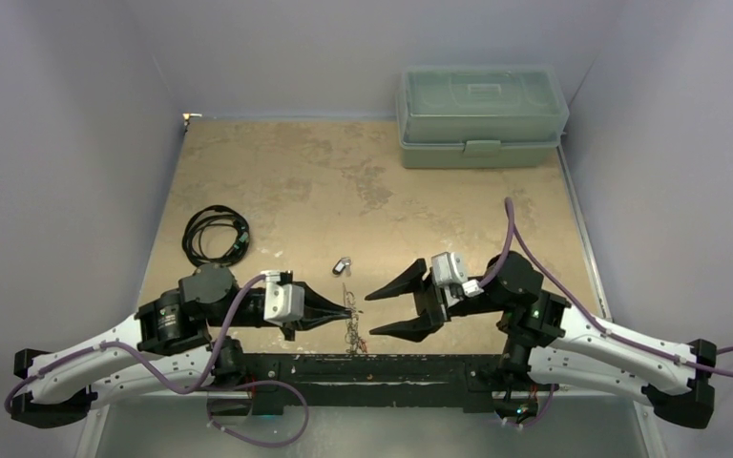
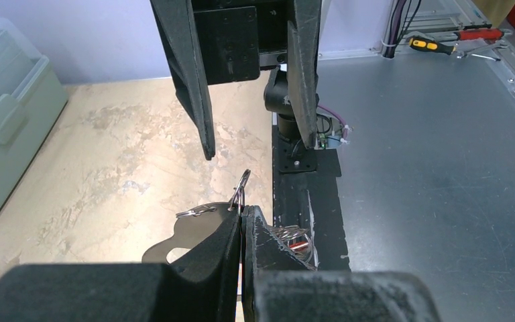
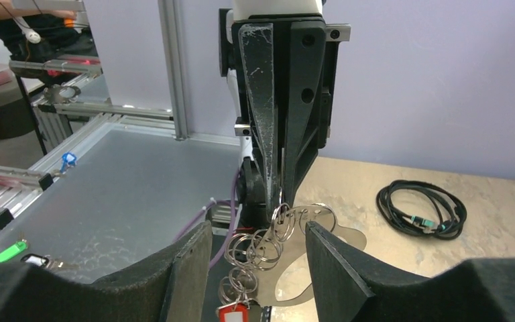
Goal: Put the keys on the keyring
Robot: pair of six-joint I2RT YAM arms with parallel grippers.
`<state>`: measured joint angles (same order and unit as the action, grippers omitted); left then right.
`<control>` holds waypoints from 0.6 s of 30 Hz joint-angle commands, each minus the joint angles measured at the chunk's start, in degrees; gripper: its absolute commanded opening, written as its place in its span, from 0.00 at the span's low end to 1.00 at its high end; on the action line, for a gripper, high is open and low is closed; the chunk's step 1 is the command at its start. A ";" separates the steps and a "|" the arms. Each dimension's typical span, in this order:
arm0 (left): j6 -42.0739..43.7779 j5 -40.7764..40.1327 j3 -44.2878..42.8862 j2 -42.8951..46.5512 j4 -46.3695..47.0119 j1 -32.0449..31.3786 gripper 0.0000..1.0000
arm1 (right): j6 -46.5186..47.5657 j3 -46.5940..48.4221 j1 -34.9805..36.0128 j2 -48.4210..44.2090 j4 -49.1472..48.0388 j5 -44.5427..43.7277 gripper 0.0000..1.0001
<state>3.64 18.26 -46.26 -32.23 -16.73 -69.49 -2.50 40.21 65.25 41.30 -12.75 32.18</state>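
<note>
My left gripper (image 1: 348, 310) is shut on the top edge of the keyring (image 2: 188, 235), a flat silvery plate (image 3: 349, 237) that hangs upright from it high above the table's near edge. A chain of split rings (image 3: 261, 248) dangles from the plate, with a red-headed key (image 3: 233, 314) at the bottom. My right gripper (image 1: 372, 314) faces the left one, open, its fingers (image 3: 194, 268) on either side of the rings and plate without touching them. A small dark-headed key (image 1: 343, 266) lies loose on the table just beyond both grippers.
A grey-green lidded box (image 1: 482, 114) stands at the back right. A black coiled cable (image 1: 215, 236) lies at the left, beyond the left arm. The black mounting bar (image 1: 372, 367) runs along the near edge below the hanging rings.
</note>
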 commanded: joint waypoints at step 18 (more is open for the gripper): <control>-0.15 1.63 -0.15 0.04 4.22 0.85 0.00 | -0.05 2.16 0.39 4.21 -0.23 -5.63 0.06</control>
<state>3.64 18.65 -46.22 -32.71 -16.73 -68.97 -2.63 40.14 65.36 46.98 -12.93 28.34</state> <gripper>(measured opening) 0.009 0.098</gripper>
